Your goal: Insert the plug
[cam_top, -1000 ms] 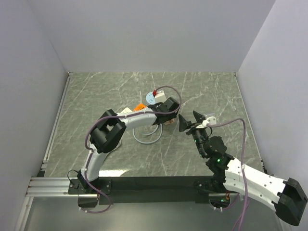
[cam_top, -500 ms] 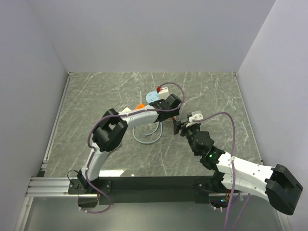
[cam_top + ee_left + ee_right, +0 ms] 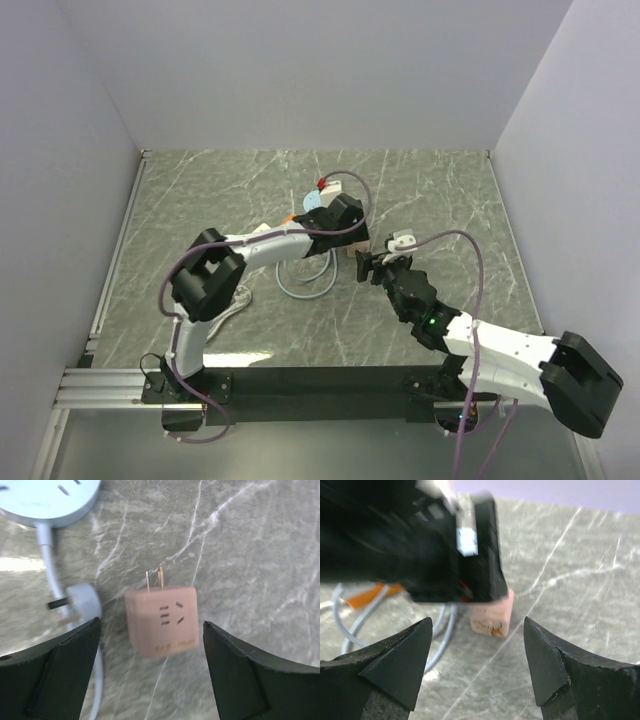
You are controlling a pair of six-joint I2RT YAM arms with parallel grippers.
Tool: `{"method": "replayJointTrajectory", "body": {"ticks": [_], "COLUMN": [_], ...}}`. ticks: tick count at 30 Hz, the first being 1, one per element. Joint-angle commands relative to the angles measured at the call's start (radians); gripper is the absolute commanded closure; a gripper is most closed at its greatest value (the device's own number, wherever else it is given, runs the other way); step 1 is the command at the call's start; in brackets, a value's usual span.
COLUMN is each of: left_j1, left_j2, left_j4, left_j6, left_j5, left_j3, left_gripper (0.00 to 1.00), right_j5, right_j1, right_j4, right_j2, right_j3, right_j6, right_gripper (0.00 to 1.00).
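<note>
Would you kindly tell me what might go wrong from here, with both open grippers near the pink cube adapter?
Collision: in the right wrist view, the black body of the left gripper sits just ahead of the open right gripper, both aimed at the pink cube-shaped plastic adapter.
The grey plastic plug lies beside one left finger; descending might knock it or snag its cable.
The adapter lies slightly skewed between the fingers, so closing could twist it.

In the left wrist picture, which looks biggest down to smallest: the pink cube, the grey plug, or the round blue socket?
1. pink cube
2. round blue socket, cut off at the edge, so unsure
3. grey plug
</note>
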Motion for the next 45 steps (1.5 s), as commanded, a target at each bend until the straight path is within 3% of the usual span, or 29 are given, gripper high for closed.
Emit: {"method": "replayJointTrajectory", "body": {"ticks": [1,9,14,25,45], "left_j1": [0.039,0.182,0.238,0.275,0.300], "left_j2": [-0.145,-0.285,-0.336,-0.418,-0.431], "left_j4": [0.097,0.233,0.271,0.369,0.418], "left_j6": [0.064,0.144,0.170,0.222,0.213], "left_j5": [0.071,0.246,0.249,0.332,0.395], "left_j3": [-0.076,-0.234,-0.290,-0.406,-0.441], "left_gripper": [0.12,0.11,0.11,0.10,0.10], "right_j5": [-0.020,0.014,0.043,0.066,0.057], "right_j1": [-0.015,-0.017,-0.021,-0.072,-0.115], "right_j4": [0.021,-0.001,-0.014,-0.079,-0.062], "right_j2": [0.070,0.293,0.391,0.549,0.667], "right_j3": [0.042,0.163,0.226,0.316,0.348], "right_j6": [0.071,0.184,0.262,0.318,0.338], "right_gripper": [0.20,0.19,0.19,0.18,0.19]}}
